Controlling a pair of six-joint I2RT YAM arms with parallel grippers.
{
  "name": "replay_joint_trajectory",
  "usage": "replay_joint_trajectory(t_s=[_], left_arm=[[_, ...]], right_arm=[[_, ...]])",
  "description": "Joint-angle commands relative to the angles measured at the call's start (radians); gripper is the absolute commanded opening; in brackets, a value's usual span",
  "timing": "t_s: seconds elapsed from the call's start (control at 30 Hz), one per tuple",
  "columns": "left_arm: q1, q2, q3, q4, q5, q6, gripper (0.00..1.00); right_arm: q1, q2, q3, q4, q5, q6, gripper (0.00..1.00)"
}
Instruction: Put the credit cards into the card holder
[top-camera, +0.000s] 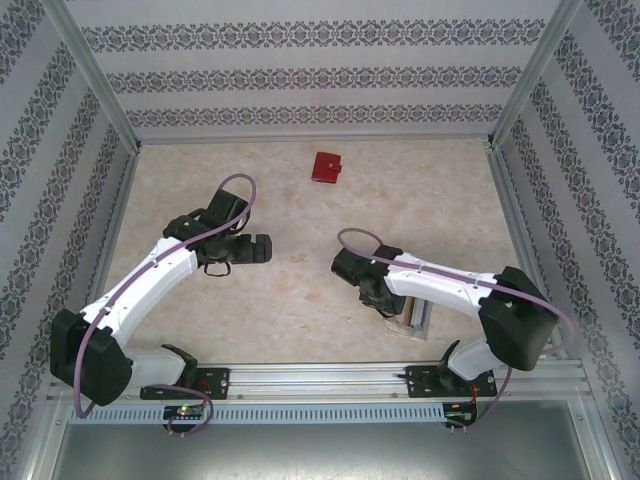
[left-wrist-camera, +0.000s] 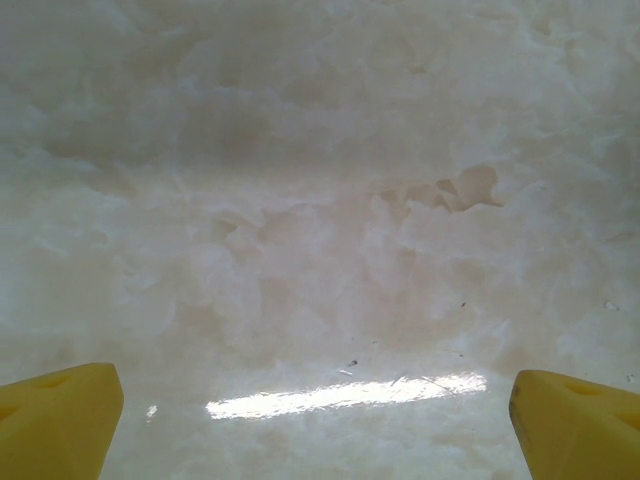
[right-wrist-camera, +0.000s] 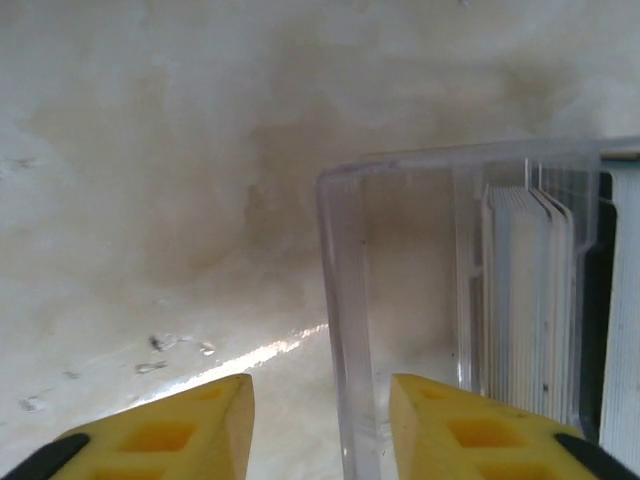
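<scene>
From above: red card holder (top-camera: 326, 167), apparently folded shut, far back on the table (top-camera: 300, 330), well apart from both arms. Over bare surface at mid-left, the left gripper (top-camera: 252, 249), spread wide and holding nothing. Low at the near right, the right gripper (top-camera: 378, 298), just beside a clear tray (top-camera: 418, 318) half hidden under its arm

From the left wrist: yellow fingertips (left-wrist-camera: 60, 425) in either bottom corner, wide apart, with plain marbled surface between them and nothing gripped

From the right wrist: jaws partway apart and astride the tray's end wall, a gap on either side, so nothing pinched as far as seen. Credit cards (right-wrist-camera: 520, 290) on edge in a tight pack inside the tray, off to the right of the fingers, not between them

Risk if closed here: clamping the tray wall rather than a card, then dragging or tipping the tray and spilling the pack. Risk from the tight packing: two cards lifted at once. In the way: the tray's walls around the cards, and a shut holder far off, probably needing the left gripper to open and steady it
</scene>
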Motion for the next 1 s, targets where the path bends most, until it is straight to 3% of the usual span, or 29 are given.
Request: replay_joint_trajectory(t_s=[0.0, 0.2, 0.33, 0.47, 0.7, 0.87, 0.97], left_arm=[[-0.002, -0.013, -0.007, -0.042, -0.041, 0.014, 1.00], [-0.003, -0.016, 0.000, -0.053, -0.079, 0.019, 1.00], [-0.002, -0.015, 0.000, -0.062, -0.088, 0.006, 1.00], [0.007, -0.019, -0.009, -0.082, -0.145, -0.024, 1.00], [0.070, -0.025, -0.021, -0.055, -0.069, -0.038, 0.99], [0.164, -0.030, -0.042, -0.020, 0.035, -0.060, 1.00], [0.208, -0.022, -0.051, -0.016, 0.035, -0.082, 1.00]], right_arm=[[0.012, 0.037, 0.021, -0.034, 0.038, -0.008, 0.30], [0.022, 0.032, 0.052, -0.043, 0.099, -0.077, 0.00], [0.027, 0.005, 0.089, -0.021, 0.123, -0.211, 0.00], [0.027, -0.023, 0.114, 0.095, 0.119, -0.469, 0.00], [0.048, -0.083, 0.077, 0.414, 0.029, -0.949, 0.00], [0.047, -0.027, 0.141, 0.495, -0.087, -1.176, 0.00], [0.040, 0.042, 0.191, 0.536, -0.088, -1.288, 0.00]])
